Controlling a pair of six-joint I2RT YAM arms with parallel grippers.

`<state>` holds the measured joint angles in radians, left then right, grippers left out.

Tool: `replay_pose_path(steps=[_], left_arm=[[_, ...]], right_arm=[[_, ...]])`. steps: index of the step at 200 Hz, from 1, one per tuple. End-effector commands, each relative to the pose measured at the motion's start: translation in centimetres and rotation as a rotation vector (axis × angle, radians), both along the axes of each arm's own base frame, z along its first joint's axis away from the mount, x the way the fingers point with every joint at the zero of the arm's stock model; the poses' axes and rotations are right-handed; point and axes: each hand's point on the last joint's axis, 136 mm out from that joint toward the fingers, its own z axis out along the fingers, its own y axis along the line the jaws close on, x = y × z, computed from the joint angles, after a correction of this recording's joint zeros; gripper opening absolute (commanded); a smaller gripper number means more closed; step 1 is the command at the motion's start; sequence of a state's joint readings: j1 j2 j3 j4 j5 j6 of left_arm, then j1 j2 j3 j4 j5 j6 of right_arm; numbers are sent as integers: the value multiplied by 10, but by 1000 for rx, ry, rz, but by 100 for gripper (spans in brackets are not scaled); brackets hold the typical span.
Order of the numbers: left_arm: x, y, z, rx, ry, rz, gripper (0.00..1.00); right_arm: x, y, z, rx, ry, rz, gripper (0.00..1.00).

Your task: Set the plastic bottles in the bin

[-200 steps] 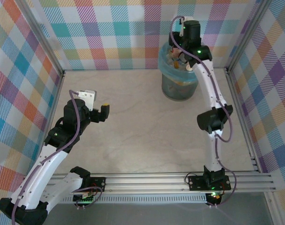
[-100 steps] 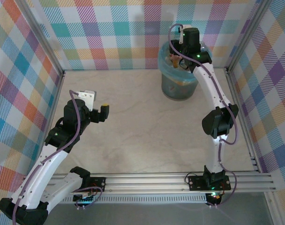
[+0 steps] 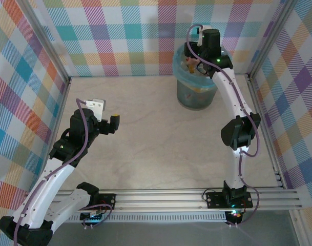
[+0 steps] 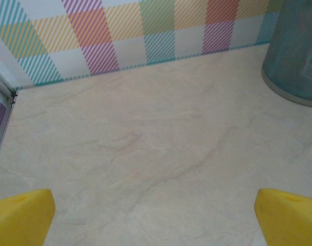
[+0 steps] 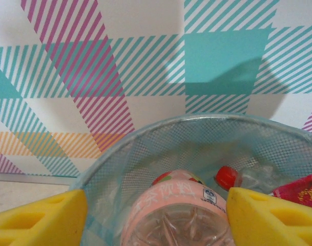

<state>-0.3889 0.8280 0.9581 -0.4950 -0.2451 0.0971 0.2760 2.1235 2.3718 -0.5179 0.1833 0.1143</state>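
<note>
— Bottles (image 5: 232, 178): spotted where?
— Saw them from the right wrist, lying down in the bin (image 5: 145, 148); caught a pink bottle (image 5: 176, 215) at its base between the right gripper (image 5: 157, 205)'s parted jaws, loose on its left.
— And overhead?
— Picked out the left gripper (image 3: 106, 111), jaws wide apart over bare table (image 3: 161, 138), well apart from the bin.

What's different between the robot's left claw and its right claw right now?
The left gripper hangs over bare table; the right gripper is above the bin. The left gripper's fingers have nothing between them; the right gripper's flank a pink-labelled bottle, with a gap on one side. Both have yellow fingers, spread apart.
</note>
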Motion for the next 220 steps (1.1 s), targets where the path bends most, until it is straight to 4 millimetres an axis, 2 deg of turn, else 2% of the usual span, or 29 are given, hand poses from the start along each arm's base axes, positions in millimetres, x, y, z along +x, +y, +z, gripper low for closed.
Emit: replay_pose_path(steps=[1, 15, 28, 53, 92, 146, 181, 220], left_arm=[[0, 2, 5, -16, -19, 11, 100], [0, 3, 5, -16, -21, 13, 100], [0, 3, 5, -16, -20, 12, 100], [1, 3, 4, -11, -16, 14, 100], [1, 3, 2, -2, -11, 12, 100], [4, 1, -6, 12, 15, 5, 100], [7, -2, -12, 11, 36, -3, 100], [10, -5, -21, 15, 63, -13, 100]], right_arm=[[-2, 9, -50, 23, 177, 26, 75], [5, 6, -28, 13, 104, 6, 77], [14, 3, -16, -8, 47, -13, 77], [31, 5, -21, -37, 6, -16, 77], [49, 11, -68, -52, 67, -5, 77], [61, 14, -127, -111, 160, 7, 80], [60, 17, -167, -143, 244, 33, 80], [51, 25, -212, -157, 350, 95, 79]])
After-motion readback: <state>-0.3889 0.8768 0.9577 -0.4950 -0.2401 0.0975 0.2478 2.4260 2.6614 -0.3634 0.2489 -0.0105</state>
